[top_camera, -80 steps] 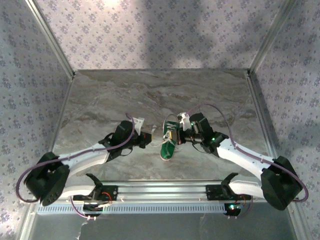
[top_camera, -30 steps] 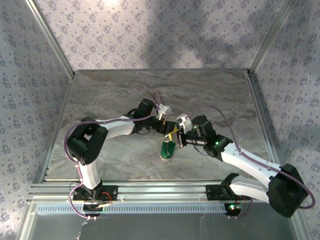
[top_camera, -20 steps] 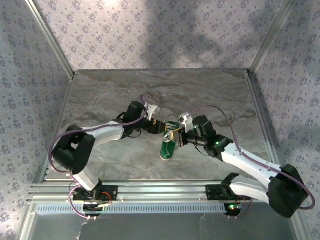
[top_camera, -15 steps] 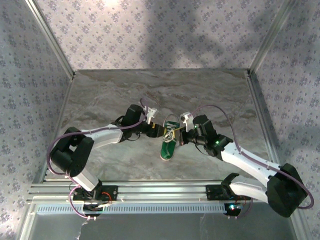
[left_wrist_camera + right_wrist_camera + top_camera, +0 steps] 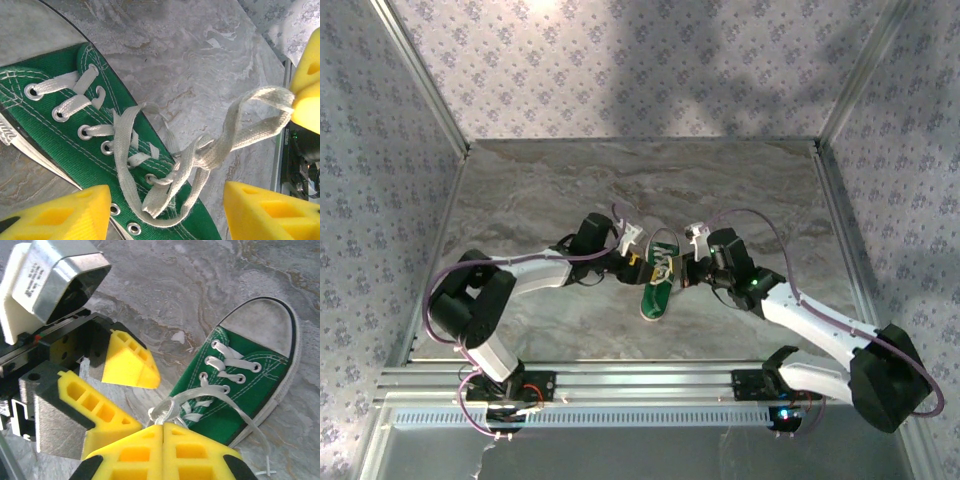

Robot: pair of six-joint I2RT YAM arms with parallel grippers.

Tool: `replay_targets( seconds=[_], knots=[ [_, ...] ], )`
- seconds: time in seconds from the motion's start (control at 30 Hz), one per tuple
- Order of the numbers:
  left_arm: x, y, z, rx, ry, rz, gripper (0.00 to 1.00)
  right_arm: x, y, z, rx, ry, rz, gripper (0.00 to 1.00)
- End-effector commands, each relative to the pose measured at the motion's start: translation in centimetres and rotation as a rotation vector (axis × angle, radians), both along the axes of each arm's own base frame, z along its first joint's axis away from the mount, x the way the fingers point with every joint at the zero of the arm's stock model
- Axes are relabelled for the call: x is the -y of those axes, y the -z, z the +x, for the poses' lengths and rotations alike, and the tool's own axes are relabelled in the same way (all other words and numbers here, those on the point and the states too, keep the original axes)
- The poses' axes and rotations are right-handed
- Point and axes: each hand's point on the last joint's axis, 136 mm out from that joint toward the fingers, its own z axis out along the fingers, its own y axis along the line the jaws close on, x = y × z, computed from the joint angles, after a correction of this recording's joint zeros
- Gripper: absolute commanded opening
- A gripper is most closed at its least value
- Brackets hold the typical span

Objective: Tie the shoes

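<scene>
**Subject.** A small green canvas sneaker [image 5: 657,288] with a white rubber toe cap lies on the grey, veined, marble-look tabletop [image 5: 550,180]. Its toe points away from the arm bases.

**Writing.** A white printed label [image 5: 29,276] sits on the grey metal camera housing [image 5: 67,277] above the left gripper. Its dark print is too small to read.

**Left gripper** [image 5: 166,197]. It is at the sneaker's left side, over the eyelets. Its yellow ribbed fingers stand apart, and the flat white laces [image 5: 200,150] lie between them, touching neither.

**Right gripper** [image 5: 163,429]. It is at the sneaker's right side, with its yellow fingers pressed together on a loop of the flat white laces. A doubled strand runs from the upper eyelets to that pinch.

**Room.** Beyond the sneaker and to both sides stand walls of pale lilac paper with a small floral print [image 5: 620,60]. Aluminium posts [image 5: 420,75] mark the corners. Nearer than the sneaker, a ribbed aluminium rail [image 5: 640,382] carries both arm bases.
</scene>
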Motion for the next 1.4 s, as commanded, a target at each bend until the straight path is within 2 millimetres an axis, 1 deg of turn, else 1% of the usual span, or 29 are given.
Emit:
replay_targets(
  seconds=[0.0, 0.1, 0.27, 0.37, 0.53, 0.73, 0.9, 1.03, 1.2, 1.37],
  knots=[
    [0.9, -0.7, 0.0, 0.042, 0.05, 0.0, 0.57, 0.6, 0.9, 0.2, -0.042, 0.033, -0.018, 0.0],
    [1.2, -0.5, 0.0, 0.047, 0.061, 0.013, 0.52, 0.5, 1.0, 0.3, -0.047, 0.027, -0.017, 0.0],
    [1.5, -0.4, 0.2, 0.05, 0.073, 0.022, 0.41, 0.3, 1.1, 0.5, -0.053, 0.021, -0.019, 0.0],
    [1.5, -0.1, 0.3, 0.053, 0.069, 0.032, 0.32, 0.5, 1.0, 0.8, -0.052, 0.028, -0.022, 0.0],
    [1.3, 0.3, 0.8, 0.058, 0.051, 0.051, 0.12, 0.9, 1.1, 1.1, -0.054, 0.042, -0.028, 0.0],
    [0.8, 0.5, 1.4, 0.054, 0.016, 0.058, 0.01, 1.3, 1.6, 1.3, -0.06, 0.062, -0.049, 0.0],
    [0.1, 0.8, 2.0, 0.043, -0.027, 0.062, 0.0, 1.7, 2.2, 1.6, -0.075, 0.086, -0.097, 0.0],
    [-0.4, 1.2, 2.4, 0.034, -0.064, 0.069, 0.0, 2.0, 3.3, 1.7, -0.094, 0.1, -0.17, 0.0],
    [-0.8, 2.0, 2.4, 0.009, -0.092, 0.083, 0.0, 1.6, 4.3, 1.7, -0.11, 0.091, -0.222, 0.0],
    [-1.3, 3.0, 2.6, -0.011, -0.138, 0.116, 0.0, 1.4, 4.7, 1.7, -0.104, 0.09, -0.269, 0.0]
  ],
)
